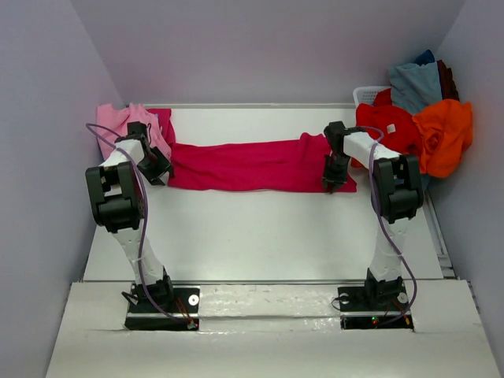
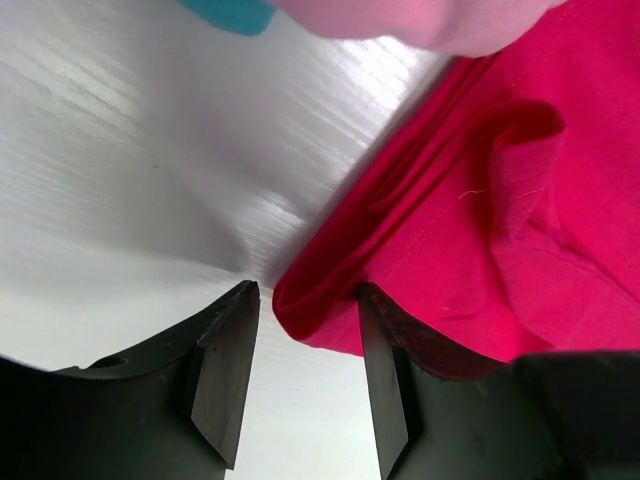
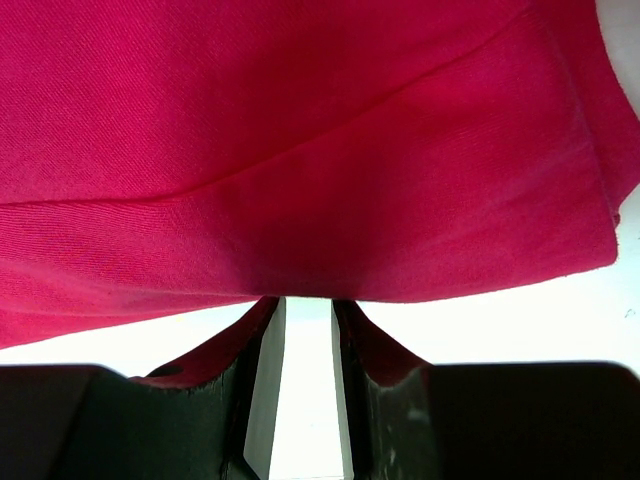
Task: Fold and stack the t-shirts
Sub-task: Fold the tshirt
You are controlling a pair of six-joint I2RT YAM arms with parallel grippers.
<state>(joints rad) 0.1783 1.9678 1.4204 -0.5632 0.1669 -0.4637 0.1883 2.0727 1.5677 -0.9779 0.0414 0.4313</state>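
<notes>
A crimson-magenta t-shirt [image 1: 252, 164] is laid out as a long band across the far half of the white tabletop [image 1: 260, 236], reaching from one claw to the other. The left claw [image 1: 155, 167] is set down at the band's left end. In the left wrist view its fingers [image 2: 222, 370] are seen spread apart. A folded edge of the crimson cloth lies on the tabletop between the tips, closer to one finger than to the other.

The right claw [image 1: 336, 183] is lowered at the band's near right corner. In the right wrist view its fingers [image 3: 262, 390] are drawn close together, with only a narrow strip of tabletop seen between them. The shirt's near edge crosses right at the tips, and it cannot be told whether the cloth is pinched.

A light pink t-shirt [image 1: 130, 122] is crumpled in the far left corner, just behind the left claw and against the band's left end. A patch of teal cloth [image 2: 230, 10] is seen beside it in the left wrist view.

At the far right a heap is crowded against the right arm. It is made up of a red t-shirt [image 1: 390, 126], an orange t-shirt [image 1: 445, 134] and a grey-blue t-shirt [image 1: 413, 83], piled over a white basket [image 1: 365, 94]. The red one lies near the band's right end and is partly hidden by the arm.
</notes>
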